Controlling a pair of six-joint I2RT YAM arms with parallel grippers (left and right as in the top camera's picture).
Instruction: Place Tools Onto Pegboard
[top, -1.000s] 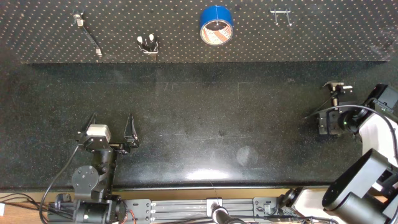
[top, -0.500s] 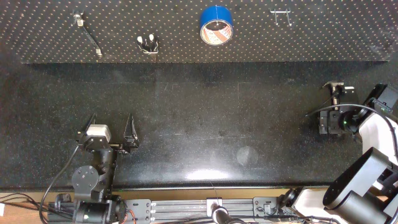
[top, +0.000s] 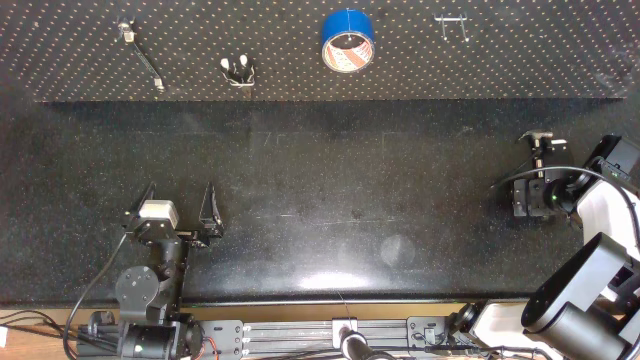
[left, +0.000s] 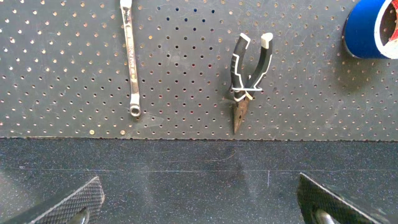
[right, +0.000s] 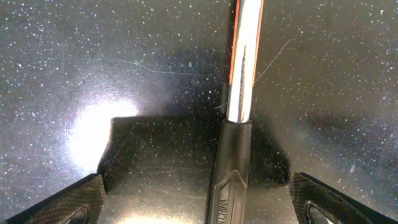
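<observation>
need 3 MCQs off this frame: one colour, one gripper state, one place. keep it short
1. Tape roll on the pegboard: A red, B blue, C yellow.
2. Left gripper: A open, B shut empty, C shut on a tool.
3. Hammer lies: A on the pegboard, B in the left gripper, C on the table between the open fingers of the right gripper.
Key: B, its band is blue; A, fingers wide apart with nothing between; C, handle on the table, neither finger touching it.
</observation>
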